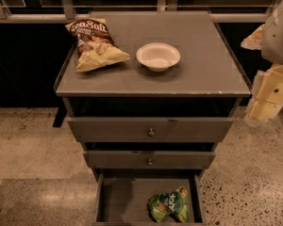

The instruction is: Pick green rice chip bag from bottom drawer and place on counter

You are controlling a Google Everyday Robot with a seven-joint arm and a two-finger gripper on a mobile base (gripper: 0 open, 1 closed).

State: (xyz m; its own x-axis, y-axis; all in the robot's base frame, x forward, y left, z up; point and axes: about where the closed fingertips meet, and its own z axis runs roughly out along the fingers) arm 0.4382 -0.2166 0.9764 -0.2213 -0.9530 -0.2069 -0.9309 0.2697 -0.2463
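The green rice chip bag [169, 206] lies in the open bottom drawer [118, 201], right of centre; my gripper [269, 98] hangs off the right edge of the tabletop [203, 74], fully open.

Three drawers on show: top drawer [151, 128], middle drawer [179, 160], bottom drawer [125, 201]. Two knobs [151, 132]. Two bags: Sea Salt bag [95, 44] upper left, green bag [170, 205] lower centre. One bowl [158, 56], one counter [203, 74], one gripper [269, 95] at the right edge.
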